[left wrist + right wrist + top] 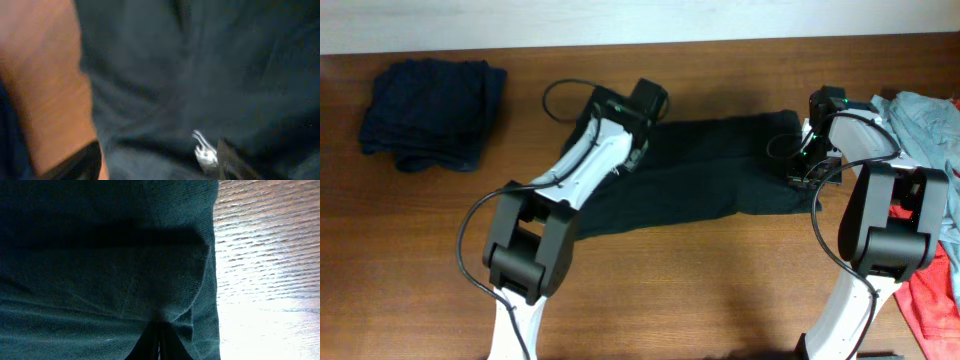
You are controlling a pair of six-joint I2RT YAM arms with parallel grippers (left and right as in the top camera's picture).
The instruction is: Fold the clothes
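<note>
Worktop (720, 290): black T-shirt (700, 170) lies dead centre, a long band running 9 to 3, already folded narrow by the look of it. Navy pile (430, 115) at 10, grey-blue garment (925, 120) at 2, red one (935, 300) at 4.
Right tool (159, 344) is clamped on the shirt's 3 o'clock end, with cloth puckered into the tips. Left tool (161, 164) sits over the 11 o'clock edge, jaws apart, nothing pinched that I can see. That wrist view is blurred.
Step in hand, my read: get both ends held for the next cross fold. To do it well:
- left pinches every layer at the edge, not just the top 1
- both lift level
- carry 3 over to 9, edges matched, no dragging

Look: matte black knit, soft and limp, shallow wrinkles, lower edge slanting toward 7. Small white logo (204, 150) shows by the left tool's finger.
</note>
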